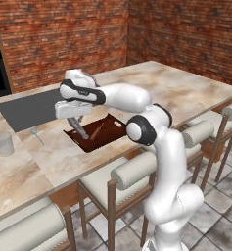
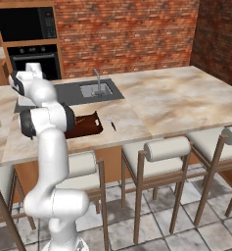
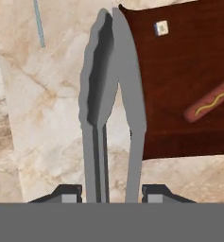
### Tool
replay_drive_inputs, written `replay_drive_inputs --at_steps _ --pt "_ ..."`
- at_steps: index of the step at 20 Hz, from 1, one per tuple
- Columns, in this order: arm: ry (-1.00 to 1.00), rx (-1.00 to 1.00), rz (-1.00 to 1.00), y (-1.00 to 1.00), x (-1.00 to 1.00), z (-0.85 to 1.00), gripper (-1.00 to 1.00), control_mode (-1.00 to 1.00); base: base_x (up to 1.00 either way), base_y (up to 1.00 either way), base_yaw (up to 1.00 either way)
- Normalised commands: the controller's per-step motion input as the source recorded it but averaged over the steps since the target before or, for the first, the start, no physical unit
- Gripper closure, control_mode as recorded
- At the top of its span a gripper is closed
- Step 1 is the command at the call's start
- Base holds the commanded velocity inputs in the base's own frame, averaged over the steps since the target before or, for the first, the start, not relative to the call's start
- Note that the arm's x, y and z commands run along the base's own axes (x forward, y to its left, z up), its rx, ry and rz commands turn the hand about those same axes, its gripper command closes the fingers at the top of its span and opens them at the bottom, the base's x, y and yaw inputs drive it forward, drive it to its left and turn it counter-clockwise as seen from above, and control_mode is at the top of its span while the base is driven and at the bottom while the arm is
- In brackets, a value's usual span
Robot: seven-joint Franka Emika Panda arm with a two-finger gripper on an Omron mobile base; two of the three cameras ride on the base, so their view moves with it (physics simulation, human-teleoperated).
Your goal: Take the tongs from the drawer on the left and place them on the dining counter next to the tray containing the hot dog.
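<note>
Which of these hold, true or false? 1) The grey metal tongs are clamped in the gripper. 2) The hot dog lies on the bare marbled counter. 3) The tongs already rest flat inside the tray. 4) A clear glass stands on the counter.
1) True: the gripper is shut on the long grey metal tongs.
2) False: the small brownish hot dog lies in the dark brown rectangular tray.
3) False: they hang held above the beige marbled dining counter, along the tray's edge.
4) True: clear glass.
</note>
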Motion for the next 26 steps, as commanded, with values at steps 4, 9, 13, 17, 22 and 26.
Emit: replay_drive_inputs --at_steps 4,9,13,17,22,26 --pt "0.00 0.00 0.09 0.06 0.00 -0.19 1.00 -1.00 0.00 0.00 0.00" --pt "0.00 0.00 0.09 0.07 -0.02 -0.21 1.00 -1.00 0.00 0.00 0.00" --pt "0.00 0.00 0.07 0.12 0.00 -0.31 1.00 -1.00 0.00 0.00 0.00" --pt "0.00 0.00 0.01 0.21 0.00 -0.25 1.00 -1.00 0.00 0.00 0.00" --pt "0.00 0.00 0.00 0.21 0.01 -0.24 1.00 -1.00 0.00 0.00 0.00" --pt "0.00 0.00 -0.02 0.14 0.00 -0.25 1.00 -1.00 0.00 0.00 0.00"
